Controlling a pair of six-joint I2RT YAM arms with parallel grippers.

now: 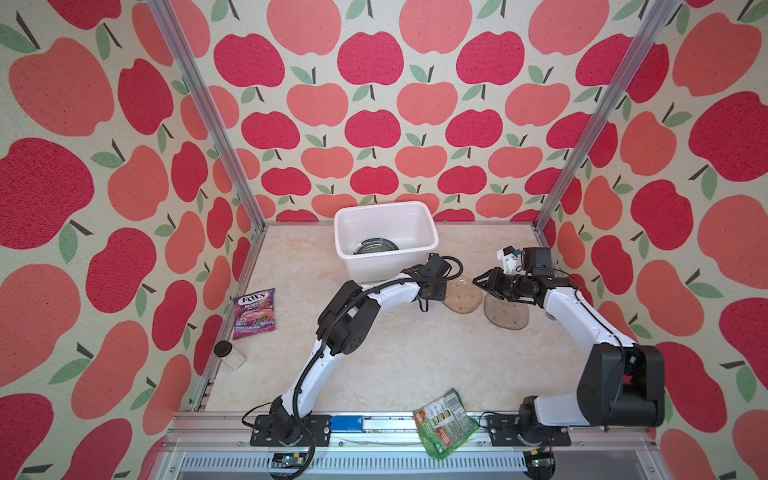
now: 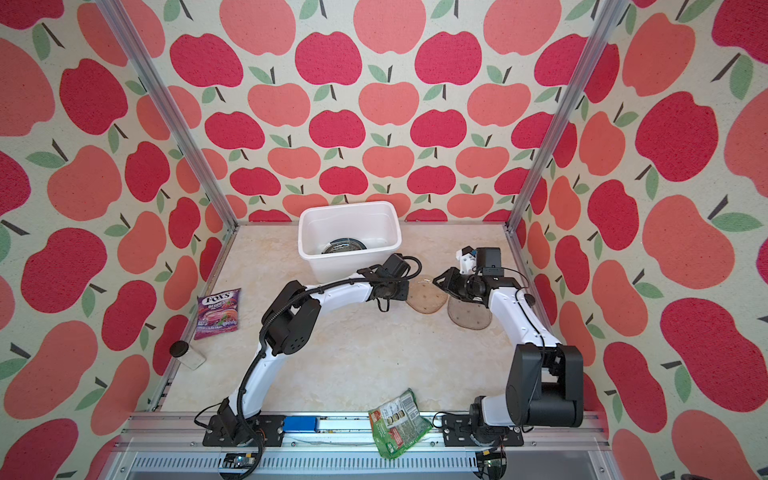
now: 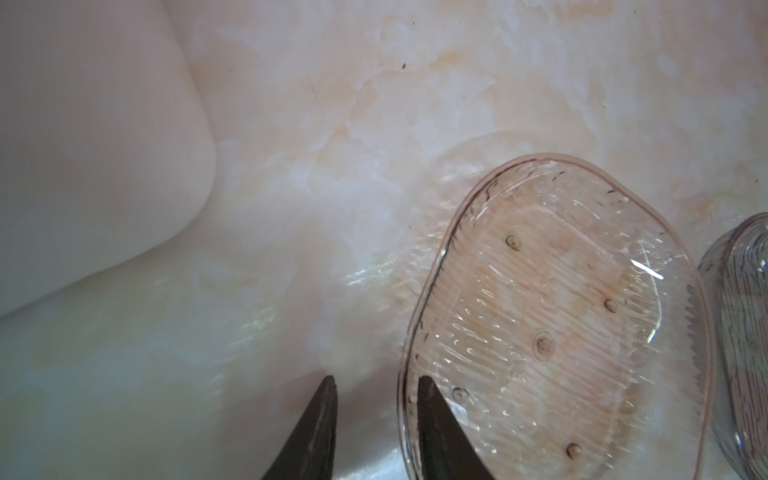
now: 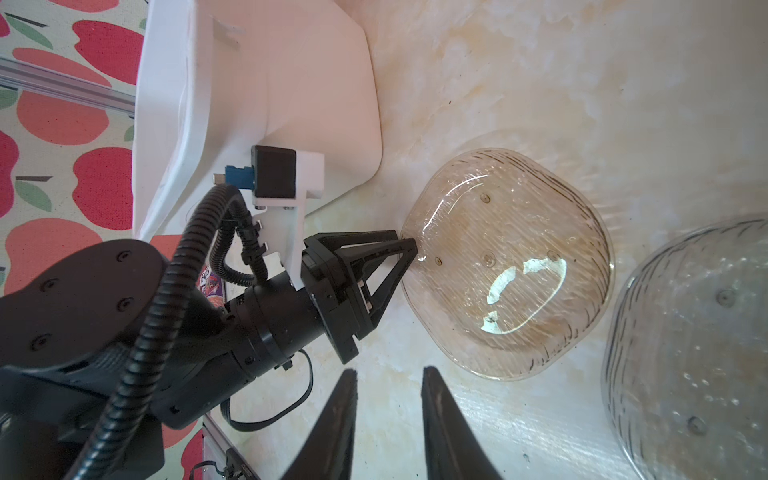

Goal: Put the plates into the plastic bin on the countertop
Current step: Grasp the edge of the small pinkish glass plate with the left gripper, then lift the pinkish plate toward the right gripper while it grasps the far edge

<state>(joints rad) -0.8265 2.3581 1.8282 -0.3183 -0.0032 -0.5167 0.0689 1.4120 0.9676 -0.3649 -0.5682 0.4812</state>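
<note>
Two translucent amber plates lie side by side on the countertop, the nearer-to-bin plate and a second plate. My left gripper is low at the first plate's left rim. One finger is over the plate's inside and the other outside, with a narrow gap still showing. My right gripper hovers open over the counter between the plates, holding nothing. The plastic bin stands at the back and holds a dark-rimmed plate.
A purple FOX'S bag and a small black-lidded jar lie by the left wall. A green snack packet overhangs the front aluminium rail. The bin wall stands close beside my left gripper.
</note>
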